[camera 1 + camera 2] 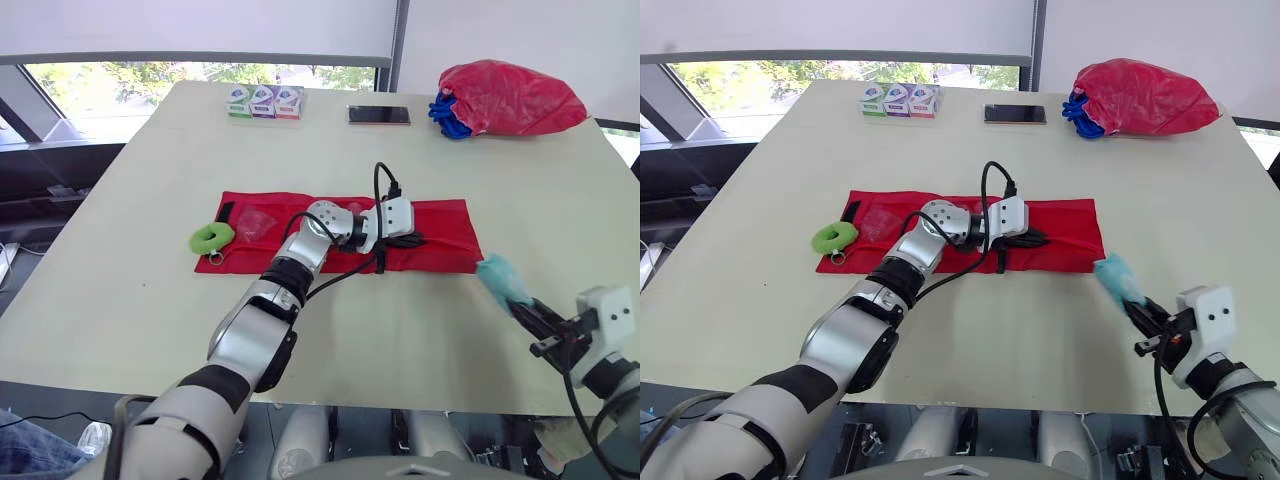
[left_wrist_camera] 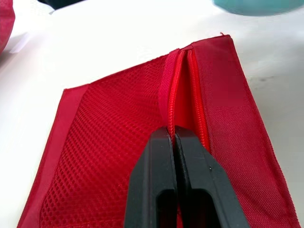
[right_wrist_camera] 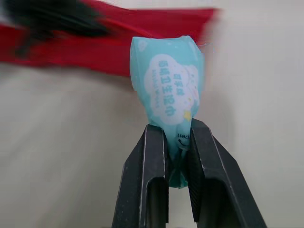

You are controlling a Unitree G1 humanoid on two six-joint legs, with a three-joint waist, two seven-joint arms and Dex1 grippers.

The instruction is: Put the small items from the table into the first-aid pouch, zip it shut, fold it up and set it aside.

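Now pinches pale-blue printed tissue packet [image 3: 167, 80] in right gripper [image 3: 176, 127] — clamps left gripper [image 2: 172, 134] shut on flat red mesh pouch [image 2: 114, 123] zipper [image 2: 183, 80].

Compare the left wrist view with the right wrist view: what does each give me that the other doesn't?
Left wrist view: the left gripper shut on the zipper, with the track ahead of it looking open. Right wrist view: the right gripper shut on a pale blue packet, print facing the camera. Shared: the red pouch on the pale table; a teal sliver in the left wrist view may be that packet.
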